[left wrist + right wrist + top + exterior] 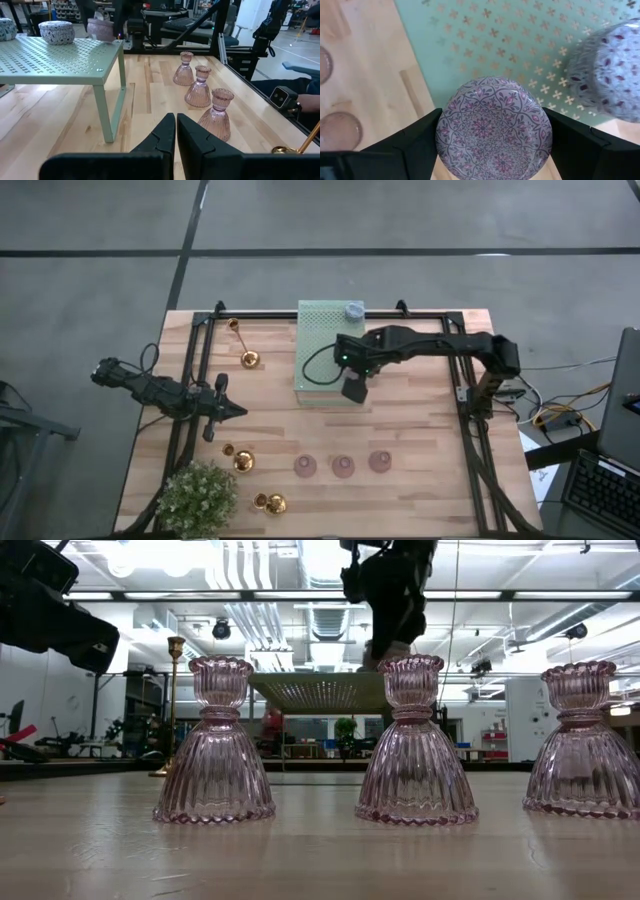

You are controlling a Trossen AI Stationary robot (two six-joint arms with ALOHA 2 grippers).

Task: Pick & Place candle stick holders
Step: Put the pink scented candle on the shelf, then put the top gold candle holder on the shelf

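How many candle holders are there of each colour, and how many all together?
Gold holders: 3
Pink glass holders: 3
Lavender holders: 3
Total: 9

Three pink ribbed glass holders [342, 466] are standing upright in a row on the table. Three gold holders [244, 462] are standing near the left side. One patterned lavender holder [493, 127] is sitting between dark fingers over the green stand, another [354, 310] resting at its far corner
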